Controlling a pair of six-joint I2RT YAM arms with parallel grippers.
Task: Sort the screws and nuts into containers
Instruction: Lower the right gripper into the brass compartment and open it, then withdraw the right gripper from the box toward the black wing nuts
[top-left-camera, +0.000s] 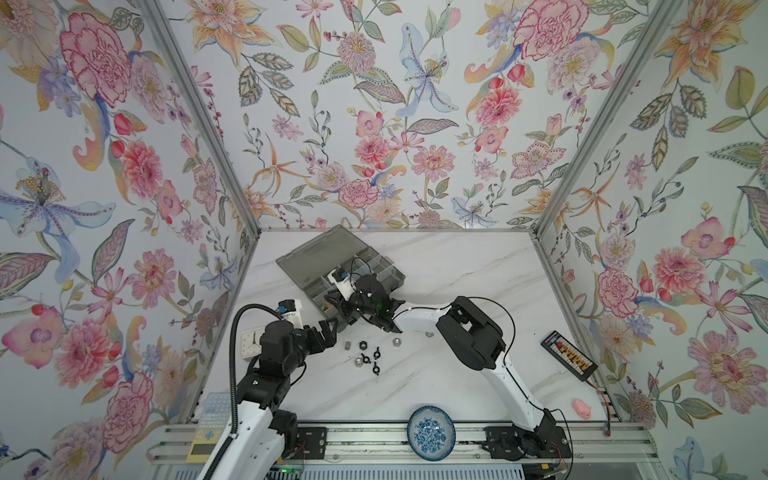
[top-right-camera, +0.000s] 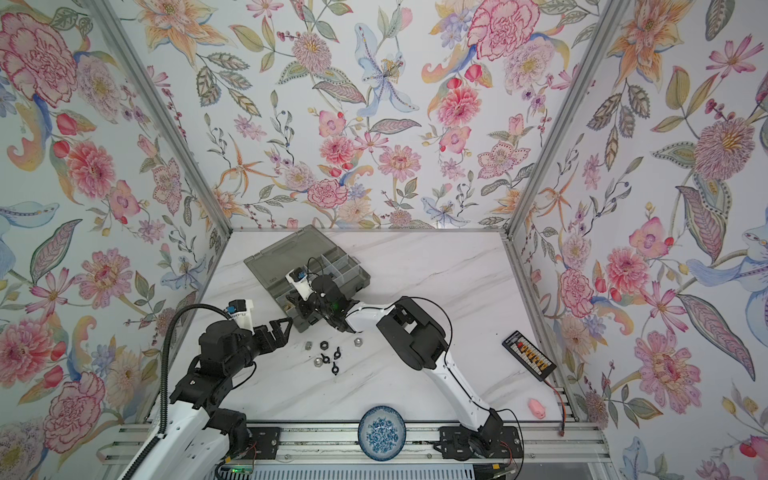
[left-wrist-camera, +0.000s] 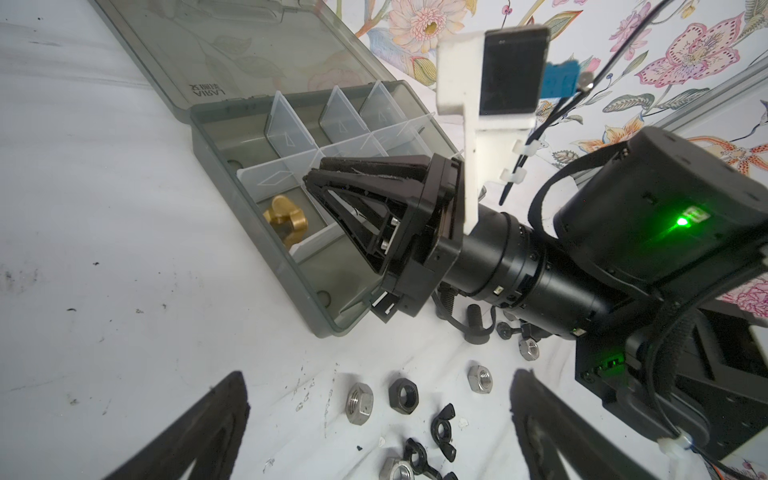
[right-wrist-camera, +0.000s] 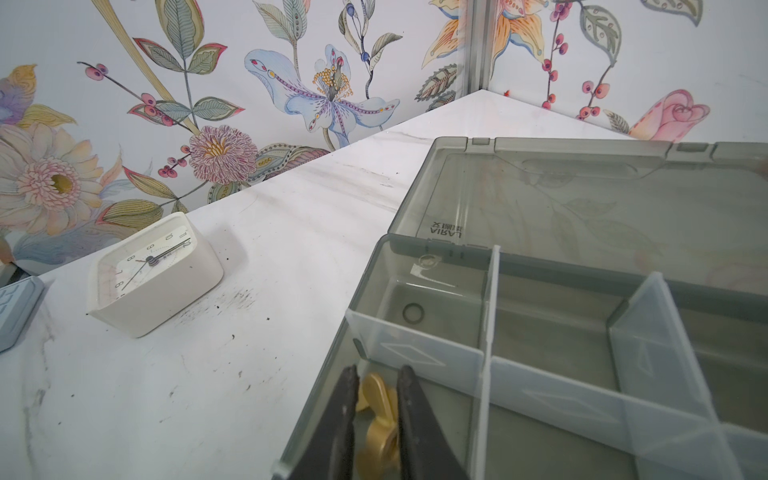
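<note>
The smoky grey organizer box (top-left-camera: 384, 266) lies open at the back, lid flat behind its containers. My right gripper (right-wrist-camera: 379, 374) hangs over a front compartment, jaws a little apart. A brass wing nut (right-wrist-camera: 374, 419) lies on the compartment floor below and between them, and the left wrist view shows it (left-wrist-camera: 284, 218) apart from the fingertips. My left gripper (left-wrist-camera: 379, 374) stands wide open well above the table. Before it lie the loose nuts: a silver hex nut (left-wrist-camera: 360, 402), a black hex nut (left-wrist-camera: 404, 394) and black wing nuts (left-wrist-camera: 442, 428). A black screw (left-wrist-camera: 474, 318) shows under the right wrist.
A white clock (top-left-camera: 251, 343) stands left of the left arm, with a pale calculator (top-left-camera: 210, 424) nearer the front. The blue-and-white dish (top-left-camera: 431, 432) sits at the front edge. At the right are a black connector strip (top-left-camera: 568, 355) and a pink toy (top-left-camera: 582, 408).
</note>
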